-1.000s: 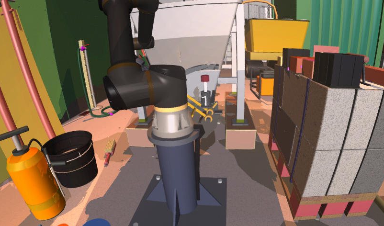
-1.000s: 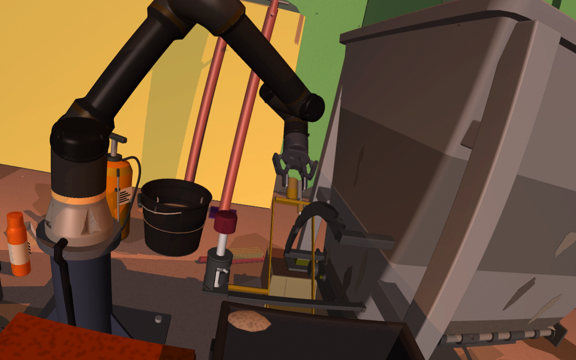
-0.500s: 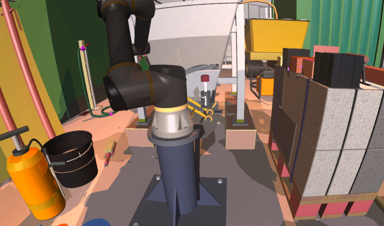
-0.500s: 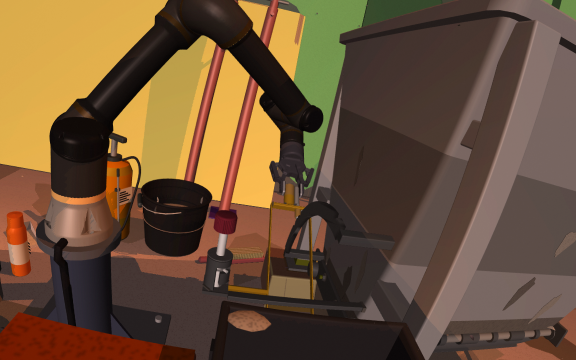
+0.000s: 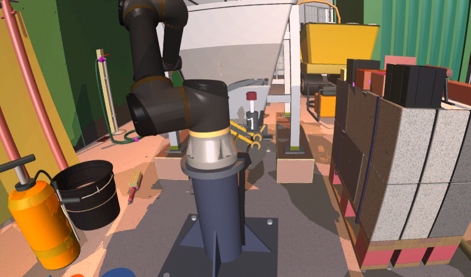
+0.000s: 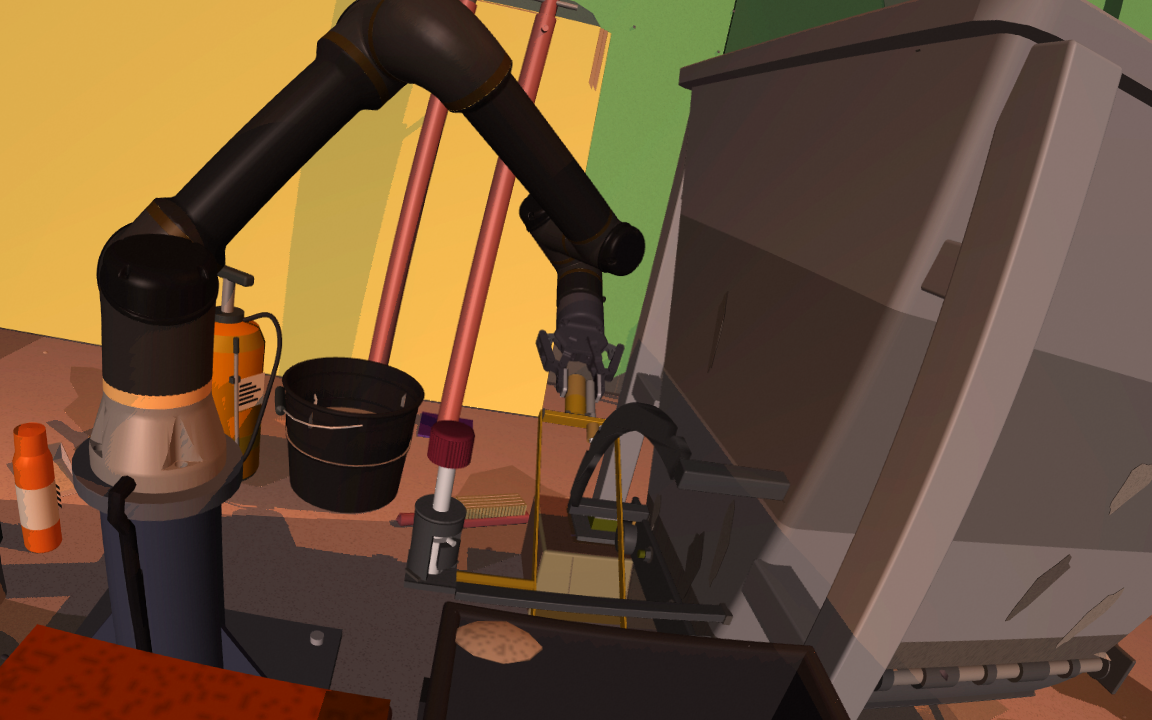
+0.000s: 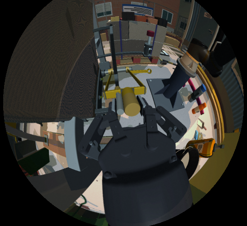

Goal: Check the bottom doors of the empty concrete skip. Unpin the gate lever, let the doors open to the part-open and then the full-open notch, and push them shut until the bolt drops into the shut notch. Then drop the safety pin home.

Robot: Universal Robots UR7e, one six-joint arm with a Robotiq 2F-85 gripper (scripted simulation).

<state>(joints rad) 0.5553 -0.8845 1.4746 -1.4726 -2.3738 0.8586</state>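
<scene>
Beside the grey concrete skip [image 6: 921, 340] stands the yellow gate lever frame [image 6: 579, 501], and my gripper [image 6: 577, 383] grips the yellow handle [image 7: 130, 102] at its top, a finger on each side of it in the wrist camera. A thin grey bolt rod [image 7: 119, 104] runs alongside the handle. The dark notched arc [image 6: 630, 439] curves just below and to the right of the handle. The safety pin [image 6: 448, 461], white stem with a red knob, stands raised in its grey socket [image 6: 434, 542] at the near end of the rail. From the side camera my arm hides the gripper.
A black bucket [image 6: 349, 430] stands left of the lever, with an orange sprayer [image 5: 40, 220] and a brush [image 5: 134, 182] nearby. A pallet of concrete blocks [image 5: 406, 165] fills the right side. Red scaffold poles [image 6: 491, 215] lean behind the lever. My pedestal [image 5: 218, 213] stands in front.
</scene>
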